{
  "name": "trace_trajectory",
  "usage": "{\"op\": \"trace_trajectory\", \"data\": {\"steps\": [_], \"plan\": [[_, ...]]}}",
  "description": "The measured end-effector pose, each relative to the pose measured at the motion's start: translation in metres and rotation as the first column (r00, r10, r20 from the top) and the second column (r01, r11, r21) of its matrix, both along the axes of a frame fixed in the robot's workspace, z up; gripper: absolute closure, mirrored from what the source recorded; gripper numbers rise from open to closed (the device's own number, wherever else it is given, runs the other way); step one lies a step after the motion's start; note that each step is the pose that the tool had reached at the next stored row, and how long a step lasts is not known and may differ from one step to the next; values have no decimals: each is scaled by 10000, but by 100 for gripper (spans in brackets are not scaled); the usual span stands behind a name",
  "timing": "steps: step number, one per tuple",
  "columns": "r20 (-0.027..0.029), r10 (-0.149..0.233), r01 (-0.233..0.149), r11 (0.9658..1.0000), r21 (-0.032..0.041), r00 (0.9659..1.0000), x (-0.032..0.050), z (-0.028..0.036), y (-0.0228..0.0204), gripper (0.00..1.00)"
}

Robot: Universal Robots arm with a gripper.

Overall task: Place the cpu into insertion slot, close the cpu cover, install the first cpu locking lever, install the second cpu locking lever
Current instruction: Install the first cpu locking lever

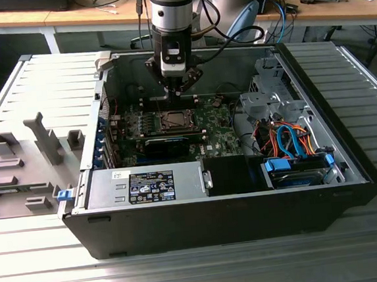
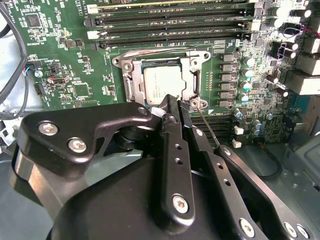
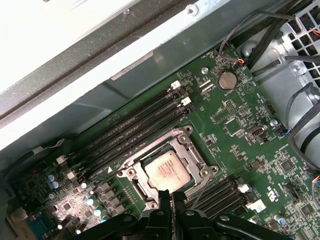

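The cpu (image 2: 161, 84) lies in the insertion slot (image 2: 188, 80), with the cpu cover (image 2: 131, 85) down around it. Gripper (image 2: 176, 101) fingers are together, tips at the socket corner just beside a thin wire locking lever (image 2: 207, 127) angled away from the socket. Judged: first-lever step in hand, calling for fine aim at that wire. Contact is hidden behind the gripper body. The other lever is hard to make out.
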State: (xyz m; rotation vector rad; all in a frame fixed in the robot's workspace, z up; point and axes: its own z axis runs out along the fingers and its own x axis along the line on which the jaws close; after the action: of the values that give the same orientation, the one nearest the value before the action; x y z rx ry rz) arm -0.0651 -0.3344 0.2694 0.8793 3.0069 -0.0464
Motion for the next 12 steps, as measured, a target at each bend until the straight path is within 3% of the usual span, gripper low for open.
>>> {"op": "trace_trajectory", "data": {"steps": [12], "plan": [[0, 89, -89, 10000, 0, 10000, 0, 0, 0, 84]]}}
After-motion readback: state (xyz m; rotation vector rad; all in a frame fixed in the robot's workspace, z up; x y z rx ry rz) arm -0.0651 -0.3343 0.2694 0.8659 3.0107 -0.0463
